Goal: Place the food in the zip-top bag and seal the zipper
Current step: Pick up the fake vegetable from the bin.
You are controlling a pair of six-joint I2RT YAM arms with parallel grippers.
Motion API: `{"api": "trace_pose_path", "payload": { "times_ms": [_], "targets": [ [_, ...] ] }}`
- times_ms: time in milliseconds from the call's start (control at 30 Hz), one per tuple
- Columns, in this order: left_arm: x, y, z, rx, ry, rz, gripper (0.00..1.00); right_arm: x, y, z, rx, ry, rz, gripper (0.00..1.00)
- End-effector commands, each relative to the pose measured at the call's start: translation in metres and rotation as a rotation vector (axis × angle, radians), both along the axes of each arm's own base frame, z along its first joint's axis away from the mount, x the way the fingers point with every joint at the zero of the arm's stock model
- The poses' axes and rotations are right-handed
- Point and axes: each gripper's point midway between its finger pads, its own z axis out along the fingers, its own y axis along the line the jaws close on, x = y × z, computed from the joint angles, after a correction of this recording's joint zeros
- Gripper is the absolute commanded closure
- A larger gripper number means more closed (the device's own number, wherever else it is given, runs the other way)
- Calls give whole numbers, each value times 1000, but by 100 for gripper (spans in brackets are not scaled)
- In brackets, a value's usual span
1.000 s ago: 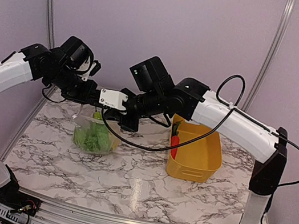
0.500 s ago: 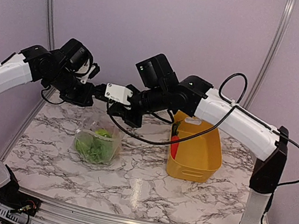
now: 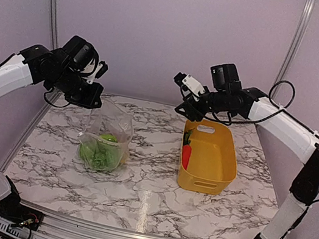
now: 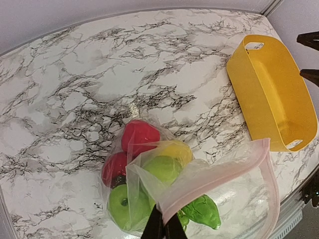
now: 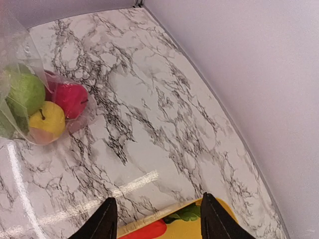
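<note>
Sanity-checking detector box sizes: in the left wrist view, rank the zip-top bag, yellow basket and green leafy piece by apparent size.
1. zip-top bag, though it sits nearest the camera, so its lead over the basket is unsure
2. yellow basket
3. green leafy piece

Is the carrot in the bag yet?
Out. The carrot lies in the yellow basket, apart from the zip-top bag.

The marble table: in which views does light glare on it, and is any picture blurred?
Top view: a pale streak of glare on the table near the front edge. Right wrist view: a bright slanted streak on the table. Left wrist view: shine mainly on the bag. No view looks blurred.
</note>
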Motion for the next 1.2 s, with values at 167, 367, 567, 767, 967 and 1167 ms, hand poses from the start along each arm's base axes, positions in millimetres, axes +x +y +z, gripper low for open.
{"api": "trace_pose_path", "payload": {
  "times_ms": [167, 367, 567, 767, 967, 1167],
  "targets": [
    [8, -10, 42, -89, -123, -38, 99, 81, -107, -68, 158, 288, -450, 43],
    [5, -7, 35, -82, -110, -32, 98, 85, -122, -111, 246, 482, -521, 43],
    [3, -3, 34, -75, -113, -22, 98, 71, -121, -149, 269, 604, -554, 41],
    [2, -2, 30, -73, -103, -18, 99, 59, -117, -169, 309, 694, -572, 33],
    [1, -3, 29, -76, -98, -17, 98, 55, -112, -186, 329, 776, -588, 31],
    [1, -3, 26, -78, -90, -12, 99, 58, -117, -203, 334, 813, -672, 37]
  ]
}}
